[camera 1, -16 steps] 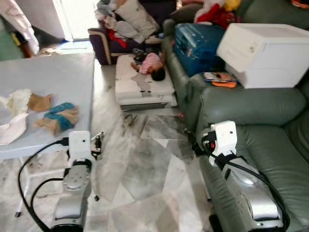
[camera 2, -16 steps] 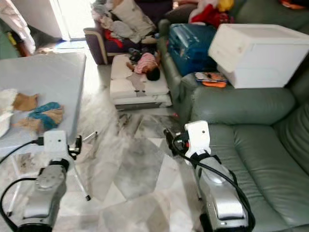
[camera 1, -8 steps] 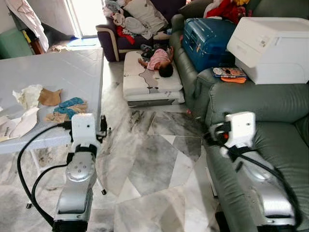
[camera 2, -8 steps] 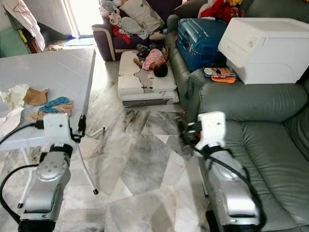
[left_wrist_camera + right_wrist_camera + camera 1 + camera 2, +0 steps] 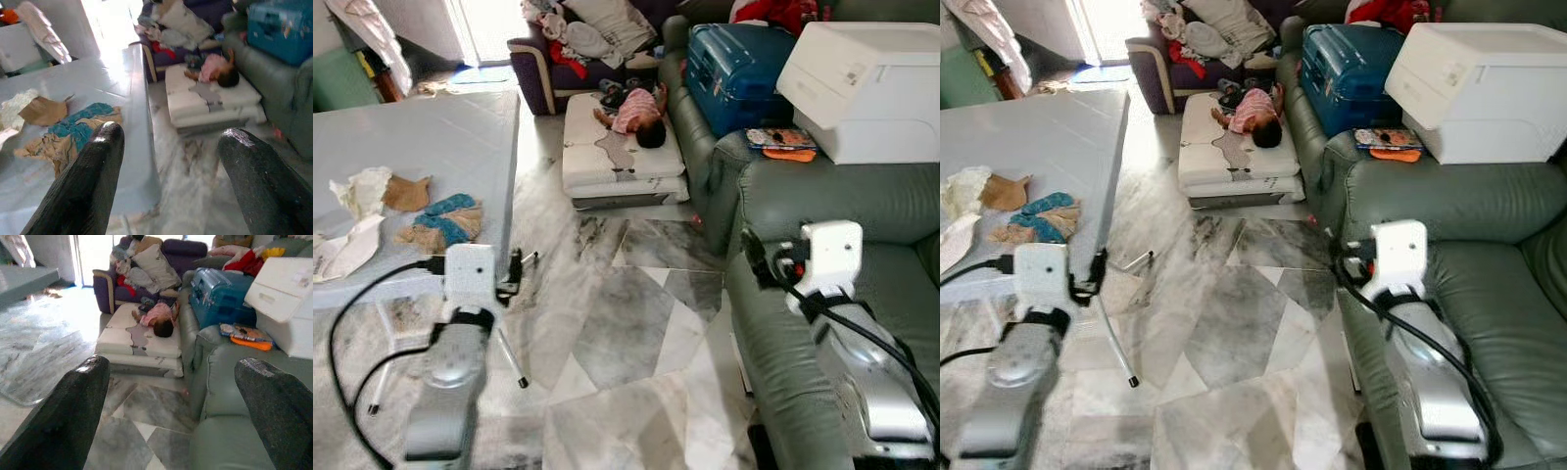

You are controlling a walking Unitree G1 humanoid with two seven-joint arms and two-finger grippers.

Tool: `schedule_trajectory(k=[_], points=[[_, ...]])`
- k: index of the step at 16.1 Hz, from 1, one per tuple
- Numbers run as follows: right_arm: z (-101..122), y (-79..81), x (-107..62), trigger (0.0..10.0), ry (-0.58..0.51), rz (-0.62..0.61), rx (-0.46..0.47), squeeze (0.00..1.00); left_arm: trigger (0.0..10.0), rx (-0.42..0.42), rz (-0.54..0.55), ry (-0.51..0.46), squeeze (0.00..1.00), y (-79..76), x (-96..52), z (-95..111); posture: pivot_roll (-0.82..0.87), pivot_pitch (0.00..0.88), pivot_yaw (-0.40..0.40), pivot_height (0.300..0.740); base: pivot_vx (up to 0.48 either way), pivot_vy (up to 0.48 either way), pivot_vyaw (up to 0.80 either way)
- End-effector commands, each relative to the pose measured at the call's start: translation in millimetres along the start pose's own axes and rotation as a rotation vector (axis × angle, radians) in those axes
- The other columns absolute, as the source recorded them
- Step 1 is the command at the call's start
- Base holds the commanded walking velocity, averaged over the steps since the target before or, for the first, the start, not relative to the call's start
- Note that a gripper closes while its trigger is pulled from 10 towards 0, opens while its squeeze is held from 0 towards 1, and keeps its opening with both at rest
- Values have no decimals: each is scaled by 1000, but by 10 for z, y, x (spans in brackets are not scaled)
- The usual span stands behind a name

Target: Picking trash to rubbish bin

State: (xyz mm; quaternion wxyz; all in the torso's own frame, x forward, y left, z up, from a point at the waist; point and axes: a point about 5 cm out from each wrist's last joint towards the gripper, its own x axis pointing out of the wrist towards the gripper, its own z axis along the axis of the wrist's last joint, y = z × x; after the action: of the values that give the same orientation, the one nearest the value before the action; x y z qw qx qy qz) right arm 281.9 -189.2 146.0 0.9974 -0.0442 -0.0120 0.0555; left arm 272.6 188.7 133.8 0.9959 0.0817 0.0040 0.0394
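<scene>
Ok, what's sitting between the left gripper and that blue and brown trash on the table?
Only bare grey tabletop. In the left wrist view the open left gripper hangs at the table's edge, and the blue and brown trash lies just past its fingertips.

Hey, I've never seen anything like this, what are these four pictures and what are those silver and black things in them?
They come from a walking humanoid robot in a living room. The two wide pictures are from its head camera, looking down past its two silver arms. Each arm ends in a gripper with two black fingers: the left gripper is by the table edge, the right gripper is over the green sofa. The other two pictures are from cameras on the wrists, looking along those fingers. Both grippers are open and hold nothing. On the table lies the trash it is meant to bin: white paper, brown scraps and a blue and tan wad. Further back a person lies on a floor mattress.
</scene>
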Motion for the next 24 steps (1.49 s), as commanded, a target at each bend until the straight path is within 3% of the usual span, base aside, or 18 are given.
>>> schedule_trajectory(k=[1, 4, 9, 11, 24], points=[[77, 19, -1, 10000, -37, 13, -16, 0, 10000, 0, 35, -37, 0, 15, 14, 104, -39, 0, 27, 740, 0, 0, 800], [109, 73, 17, 10000, -46, 44, 3, 0, 10000, -77, 95, -23, 0, -49, 20, 109, -33, 0, 12, 740, 0, 0, 800], [122, 75, 26, 10000, -57, 47, 14, 0, 10000, -61, 81, 13, 0, -40, 14, 26, -36, 0, 20, 740, 0, 0, 800], [109, 66, -5, 10000, -71, 28, 74, 0, 10000, -63, 79, 30, 0, -19, 34, -4, -37, 0, 25, 740, 0, 127, 0], [91, 134, 13, 10000, -67, 68, 90, 0, 10000, -81, 77, 53, 0, -83, 86, -28, -40, 0, 19, 740, 0, 470, 0]])
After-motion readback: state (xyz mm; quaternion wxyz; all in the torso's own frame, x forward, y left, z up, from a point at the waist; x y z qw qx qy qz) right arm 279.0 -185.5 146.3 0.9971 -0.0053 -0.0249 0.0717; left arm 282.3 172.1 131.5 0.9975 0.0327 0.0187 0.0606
